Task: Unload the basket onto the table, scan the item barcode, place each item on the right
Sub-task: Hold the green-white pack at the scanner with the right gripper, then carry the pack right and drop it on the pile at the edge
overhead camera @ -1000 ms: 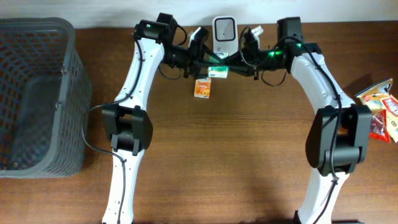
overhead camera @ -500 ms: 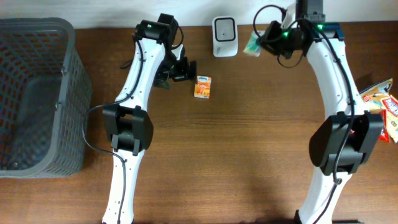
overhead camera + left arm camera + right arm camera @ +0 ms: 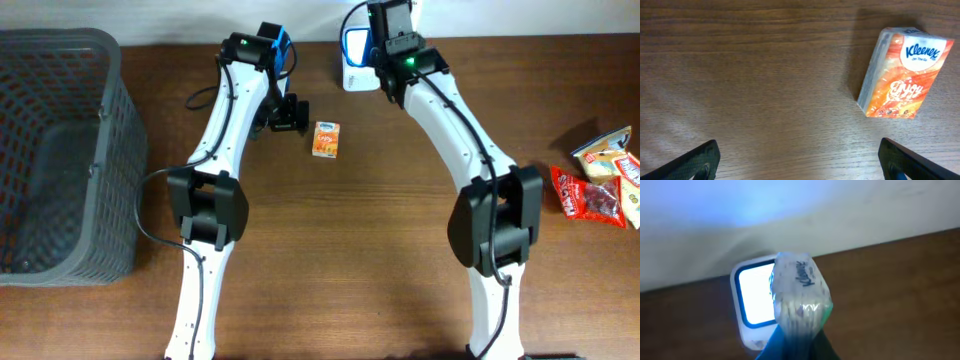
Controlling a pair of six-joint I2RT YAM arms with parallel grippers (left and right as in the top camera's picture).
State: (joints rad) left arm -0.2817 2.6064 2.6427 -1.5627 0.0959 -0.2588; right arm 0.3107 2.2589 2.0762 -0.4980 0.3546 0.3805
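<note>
R gripper (image 3: 796,340) jaws shut tight on tissue pack (image 3: 799,287), pinching its lower end, right in front of lit scanner (image 3: 752,297). Pack's light, soft, slick-wrapped: I reckon it squashes & slips, so hold across body, not wrapper seam. L gripper (image 3: 800,159) jaws wide, empty; orange pack (image 3: 902,75) on table (image 3: 740,75) just off to side.

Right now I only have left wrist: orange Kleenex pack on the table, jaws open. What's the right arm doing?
Observer: right gripper is shut on another tissue pack, held in front of the scanner.
Operator: scanner lit?
Observer: yes, its window glows white with a blue rim.
Operator: anything else on the table?
Observer: grey basket on the left arm's side, snack packets far out on the right arm's side.
</note>
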